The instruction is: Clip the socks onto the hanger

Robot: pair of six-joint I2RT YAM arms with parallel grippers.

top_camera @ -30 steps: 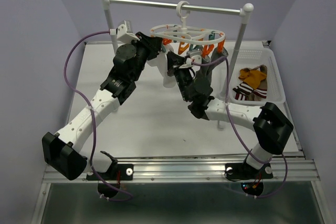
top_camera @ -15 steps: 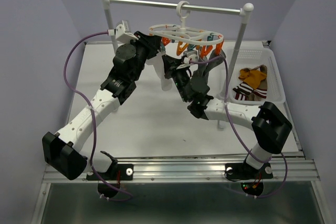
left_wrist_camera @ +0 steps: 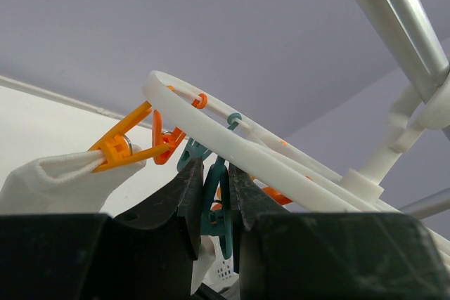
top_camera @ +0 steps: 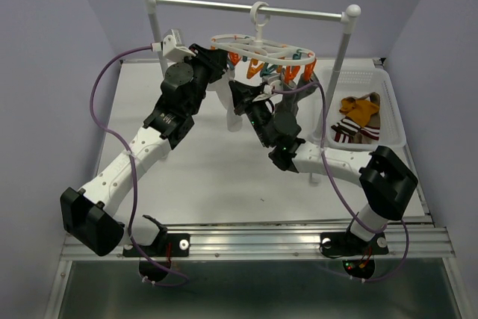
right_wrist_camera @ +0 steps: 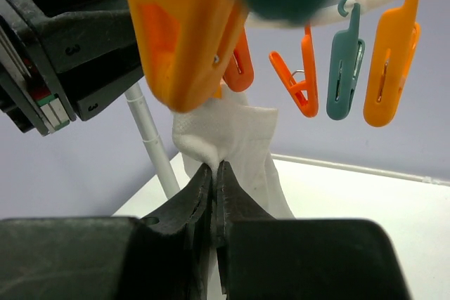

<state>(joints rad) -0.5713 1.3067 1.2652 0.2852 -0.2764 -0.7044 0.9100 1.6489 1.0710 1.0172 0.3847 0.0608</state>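
From above, we see both arms raised under the hanger [top_camera: 261, 51] on the rail [top_camera: 224, 5], open table [top_camera: 209, 173] below. Left wrist: our left tool [left_wrist_camera: 214, 209] squeezes a teal clip [left_wrist_camera: 211, 182]. Right wrist: our right tool [right_wrist_camera: 214, 173] pinches a white sock [right_wrist_camera: 239, 131] shut.

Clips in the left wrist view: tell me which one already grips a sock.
The orange clip at far left, pinched on the white sock; the teal clip sits between the left gripper's fingers instead.
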